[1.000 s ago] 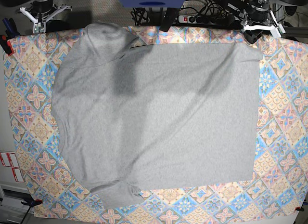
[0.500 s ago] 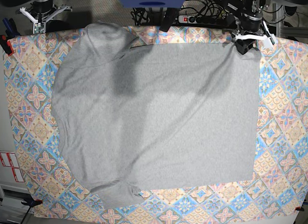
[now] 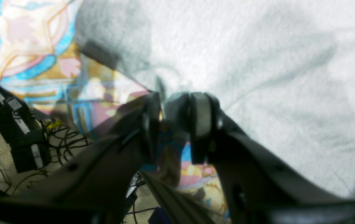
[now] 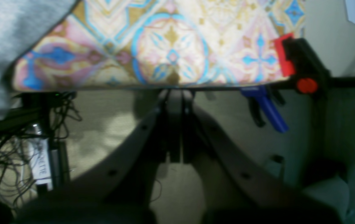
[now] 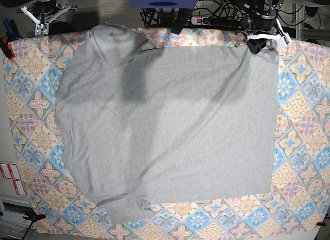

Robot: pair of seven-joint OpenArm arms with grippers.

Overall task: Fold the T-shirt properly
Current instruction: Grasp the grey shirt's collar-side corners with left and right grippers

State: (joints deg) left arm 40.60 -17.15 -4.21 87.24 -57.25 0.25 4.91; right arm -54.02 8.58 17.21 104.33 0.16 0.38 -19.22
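Observation:
The light grey T-shirt (image 5: 170, 121) lies spread flat, plain side up, over the patterned tablecloth (image 5: 304, 121). Its sleeves are at the left. My left gripper (image 5: 259, 43) stands over the shirt's far right corner. In the left wrist view the left gripper (image 3: 176, 124) is open, and a small ridge of the T-shirt (image 3: 258, 62) edge sits between its fingers, against the right one. My right gripper (image 5: 44, 20) hangs beyond the table's far left corner. In the right wrist view the right gripper (image 4: 176, 130) is shut and empty, with a bit of the T-shirt (image 4: 3, 37) at the upper left.
A power strip (image 5: 216, 20) and tangled cables lie behind the table's far edge. A red clamp (image 4: 289, 56) and a blue clamp (image 4: 267, 109) grip the table's corner near the right gripper. Bare tablecloth borders the shirt on the right and front.
My left gripper has moved left and down from beyond the table's far edge onto the shirt's far right corner, and the pointed corner there has drawn in. The right arm has stayed still.

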